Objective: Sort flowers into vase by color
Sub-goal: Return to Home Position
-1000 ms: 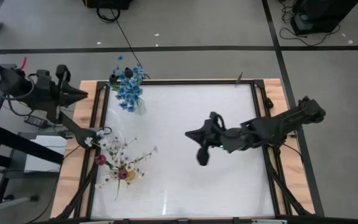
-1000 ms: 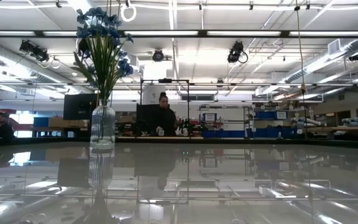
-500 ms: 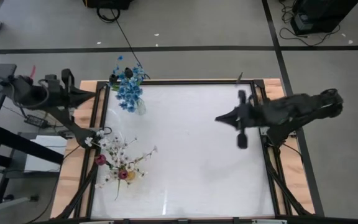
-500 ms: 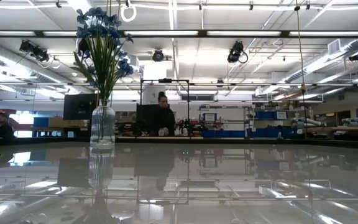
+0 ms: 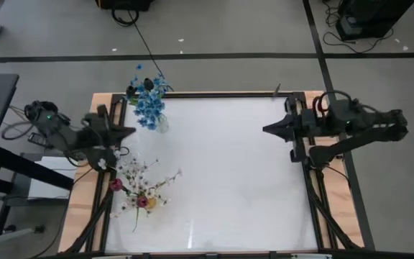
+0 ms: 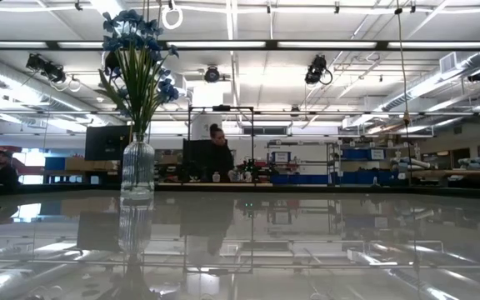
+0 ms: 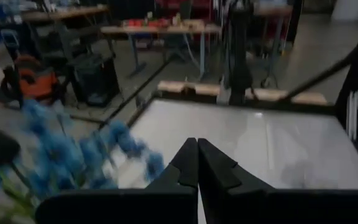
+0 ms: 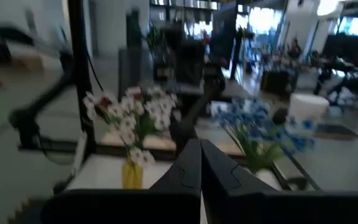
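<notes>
Flowers (image 5: 139, 180) — where did they stand, and why so? (Reader)

(Legend) Blue blooms (image 5: 149, 106) stood upright in a clear vase (image 6: 137, 171) at the table's (image 5: 228, 180) far left corner. White sprays (image 5: 131, 171) and pink buds (image 5: 142, 202) shared a yellow vase (image 8: 131, 175) by the table's left edge, nearer its front. Each vase gripped its stems at the neck, which kept the colours apart. No stem lay loose on the table.

And the claws? (Reader)

(Legend) The left gripper (image 5: 128, 131) hung at the table's left rail, between the two vases, its fingers pressed together on nothing. The right gripper (image 5: 266, 129) hung at the table's right rail, likewise closed and empty — a parked posture, which suggested the sorting was done.

What room was there to move? (Reader)

(Legend) The table's middle and right half offered open room. The tight place was the table's left edge, where the left gripper sat near both bouquets. A careless swing there would likely have brushed the sprays or tipped a vase.
</notes>
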Action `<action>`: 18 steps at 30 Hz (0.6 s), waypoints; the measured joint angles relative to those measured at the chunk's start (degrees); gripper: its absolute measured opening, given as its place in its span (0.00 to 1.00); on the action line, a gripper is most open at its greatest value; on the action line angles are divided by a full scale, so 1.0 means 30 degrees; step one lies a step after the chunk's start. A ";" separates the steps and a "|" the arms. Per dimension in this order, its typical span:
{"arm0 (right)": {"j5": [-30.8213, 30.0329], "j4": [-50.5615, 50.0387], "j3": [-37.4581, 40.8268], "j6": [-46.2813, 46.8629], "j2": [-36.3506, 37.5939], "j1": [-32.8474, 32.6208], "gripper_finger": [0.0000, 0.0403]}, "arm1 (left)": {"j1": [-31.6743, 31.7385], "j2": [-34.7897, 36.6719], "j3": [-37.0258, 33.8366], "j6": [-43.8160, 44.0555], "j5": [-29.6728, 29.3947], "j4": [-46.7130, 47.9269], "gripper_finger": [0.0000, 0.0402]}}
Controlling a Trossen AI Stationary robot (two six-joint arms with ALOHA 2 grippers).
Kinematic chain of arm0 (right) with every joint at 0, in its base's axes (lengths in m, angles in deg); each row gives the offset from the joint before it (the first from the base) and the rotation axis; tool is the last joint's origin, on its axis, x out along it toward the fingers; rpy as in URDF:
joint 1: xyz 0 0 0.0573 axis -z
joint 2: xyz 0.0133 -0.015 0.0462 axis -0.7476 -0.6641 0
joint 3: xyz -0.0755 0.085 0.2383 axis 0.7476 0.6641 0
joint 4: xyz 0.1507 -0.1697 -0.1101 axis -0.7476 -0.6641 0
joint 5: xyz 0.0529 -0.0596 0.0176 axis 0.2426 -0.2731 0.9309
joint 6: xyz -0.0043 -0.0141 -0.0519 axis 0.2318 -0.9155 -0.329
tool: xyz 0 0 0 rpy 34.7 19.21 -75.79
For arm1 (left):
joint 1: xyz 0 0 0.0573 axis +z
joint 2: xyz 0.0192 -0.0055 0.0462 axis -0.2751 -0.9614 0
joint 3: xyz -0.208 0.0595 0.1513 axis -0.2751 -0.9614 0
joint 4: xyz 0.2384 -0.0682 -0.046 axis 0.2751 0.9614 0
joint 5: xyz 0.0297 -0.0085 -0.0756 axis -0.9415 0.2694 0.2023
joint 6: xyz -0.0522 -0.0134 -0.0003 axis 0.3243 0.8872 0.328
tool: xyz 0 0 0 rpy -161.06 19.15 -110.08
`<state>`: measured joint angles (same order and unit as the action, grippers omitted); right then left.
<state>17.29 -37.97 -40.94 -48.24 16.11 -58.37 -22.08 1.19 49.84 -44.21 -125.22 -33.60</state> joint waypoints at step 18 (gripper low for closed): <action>0.1809 1.0782 0.8147 0.2854 0.1491 0.3045 0.02 | 0.3614 0.4891 -0.2991 -0.0574 0.3790 -0.0645 0.00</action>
<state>22.72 -5.62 -16.50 -39.68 20.59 -49.24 -11.23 15.86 40.87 -45.94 -113.85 -35.54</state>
